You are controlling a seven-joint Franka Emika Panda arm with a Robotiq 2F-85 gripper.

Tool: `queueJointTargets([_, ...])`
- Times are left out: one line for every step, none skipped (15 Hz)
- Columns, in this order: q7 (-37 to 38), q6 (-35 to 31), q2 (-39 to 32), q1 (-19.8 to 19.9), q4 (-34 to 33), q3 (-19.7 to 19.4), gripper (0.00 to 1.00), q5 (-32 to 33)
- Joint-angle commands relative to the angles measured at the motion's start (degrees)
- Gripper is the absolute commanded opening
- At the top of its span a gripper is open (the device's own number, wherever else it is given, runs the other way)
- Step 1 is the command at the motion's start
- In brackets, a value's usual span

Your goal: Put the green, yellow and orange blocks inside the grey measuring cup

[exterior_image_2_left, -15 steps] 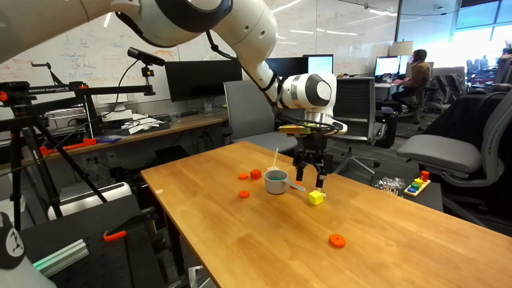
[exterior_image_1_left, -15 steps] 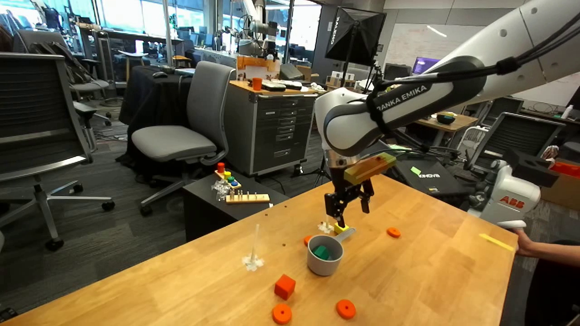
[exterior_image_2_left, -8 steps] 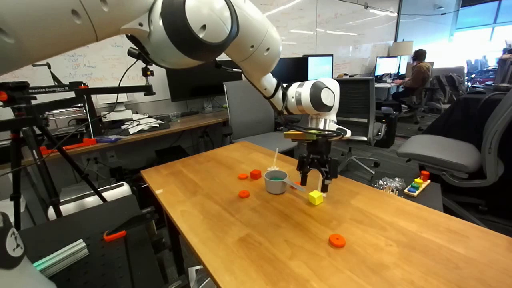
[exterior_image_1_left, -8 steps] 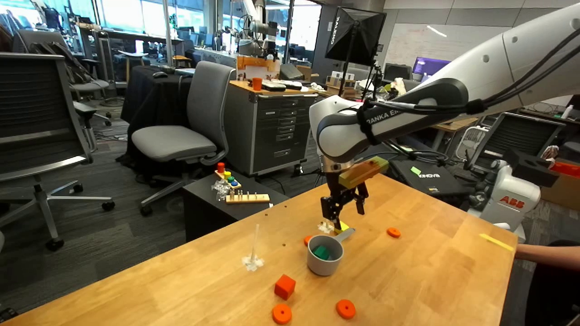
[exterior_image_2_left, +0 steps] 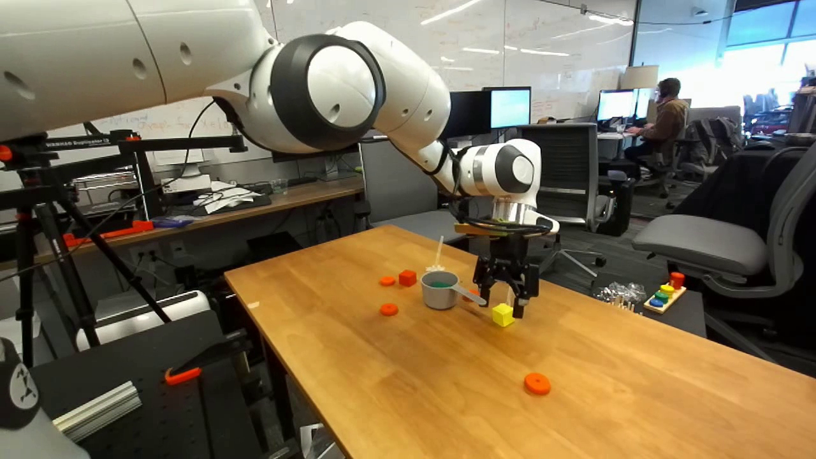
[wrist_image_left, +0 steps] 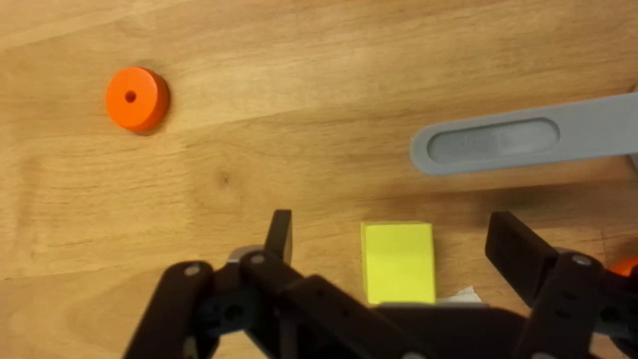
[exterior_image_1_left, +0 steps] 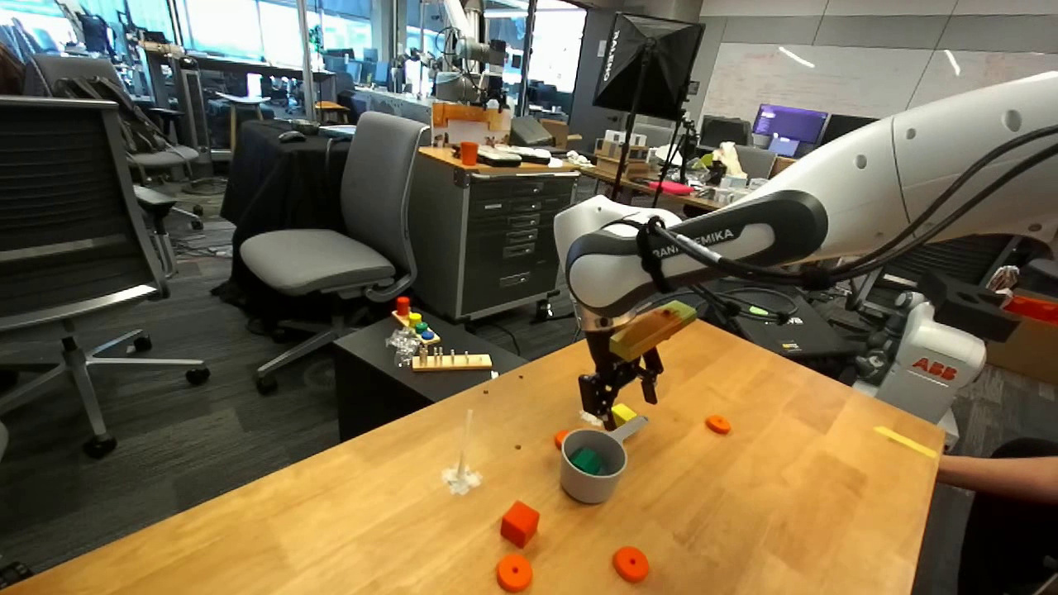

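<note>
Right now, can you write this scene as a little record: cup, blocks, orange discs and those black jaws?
Grey cup: upright on the table
Green block: inside the cup
Yellow block: on the table, near the cup's handle
Orange-red block: on the table, outside the cup
Orange discs: four, outside the cup
Jaws: open; wrist view shows yellow block between, ungripped

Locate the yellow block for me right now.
In the wrist view, the yellow block sits on the table, right of centre in the lower half, between the spread tips of the pincer, below the grey measuring cup's handle.
</note>
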State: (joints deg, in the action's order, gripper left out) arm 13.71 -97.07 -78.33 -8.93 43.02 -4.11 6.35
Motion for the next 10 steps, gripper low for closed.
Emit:
queueJointTargets([-1.6, 2.9, -4.6, 0.2, -7.7, 0.0, 0.75, 0.3])
queueJointTargets([-1.7, 2.9, -5.2, 0.1, -8.5, 0.0, 0.75, 0.3])
queueJointTargets([-1.8, 3.0, -5.8, 0.1, -9.3, -0.1, 0.66, 0.4])
queueJointTargets([-1.9, 3.1, -6.3, 0.1, -10.1, -0.1, 0.59, 0.3])
queueJointTargets([-2.1, 3.6, -6.7, 0.1, -10.9, 0.0, 0.49, 0.3])
queueJointTargets([-2.2, 4.0, -7.1, 0.0, -11.7, -0.1, 0.42, 0.3])
queueJointTargets([-2.4, 4.3, -7.6, -0.1, -12.5, -0.1, 0.34, 0.4])
queueJointTargets([-2.5, 4.6, -7.9, -0.1, -13.4, 0.0, 0.27, 0.4])
queueJointTargets([-2.6, 4.9, -8.2, -0.2, -14.1, -0.1, 0.20, 0.4])
queueJointTargets([-2.6, 4.0, -6.8, -0.2, -12.0, -0.1, 0.12, 0.3])
